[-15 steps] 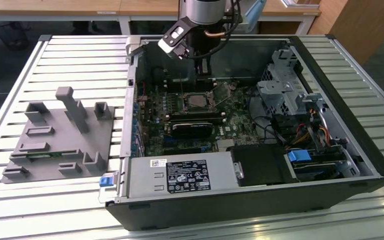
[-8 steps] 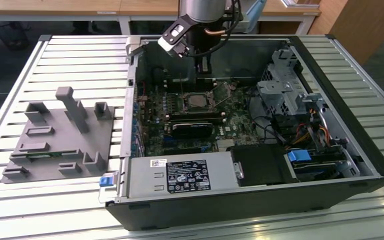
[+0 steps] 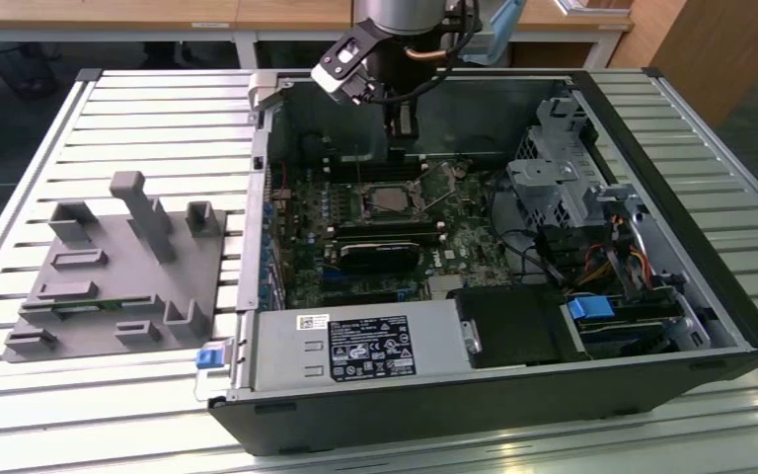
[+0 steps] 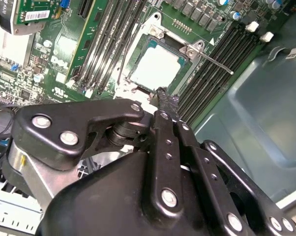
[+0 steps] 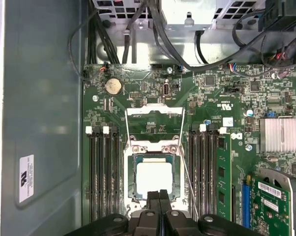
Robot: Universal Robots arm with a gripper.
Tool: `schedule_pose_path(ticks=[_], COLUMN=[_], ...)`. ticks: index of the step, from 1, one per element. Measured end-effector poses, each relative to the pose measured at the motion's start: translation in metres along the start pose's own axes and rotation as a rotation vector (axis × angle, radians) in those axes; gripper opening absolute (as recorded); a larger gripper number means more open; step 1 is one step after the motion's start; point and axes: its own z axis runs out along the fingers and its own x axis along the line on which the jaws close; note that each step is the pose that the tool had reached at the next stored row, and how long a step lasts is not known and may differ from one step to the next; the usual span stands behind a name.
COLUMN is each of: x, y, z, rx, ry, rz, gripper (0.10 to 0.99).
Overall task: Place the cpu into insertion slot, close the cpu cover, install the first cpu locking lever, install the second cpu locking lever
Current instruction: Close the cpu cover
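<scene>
We are seeing the cpu (image 5: pixel 155 178) lying flat in the insertion slot (image 5: pixel 132 184) in the first wrist view, with its pale metal top facing up. Being square, it is showing no long axis. Its edges are running parallel to the slot's rim and to the memory slots (image 5: pixel 104 172), which are flanking the socket closely on two opposite sides. On a third side the cpu cover (image 5: pixel 153 110) is standing open, tilted back from its hinge, so we are looking through its window at green board. In the second wrist view a thin locking lever (image 4: pixel 216 63) is angling out from a corner of the socket across the neighbouring memory slots. Over the fourth side, opposite the cover, the gripper (image 5: pixel 159 196) is hanging with its fingers pressed together and nothing between them. The tips are not touching the chip. Above the socket the room is lying open, and the case wall (image 5: pixel 40 98) is rising beyond one bank of memory slots.
</scene>
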Motion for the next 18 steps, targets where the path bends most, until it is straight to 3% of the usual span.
schedule_pose_path(ticks=[9, 18], x=[0.0001, 0.0001], y=[0.0003, 0.0037], z=[-0.0094, -0.0108], rx=[0.000, 0.000], ry=[0.0001, 0.0000], rz=[0.000, -0.001], gripper=[0.122, 0.122])
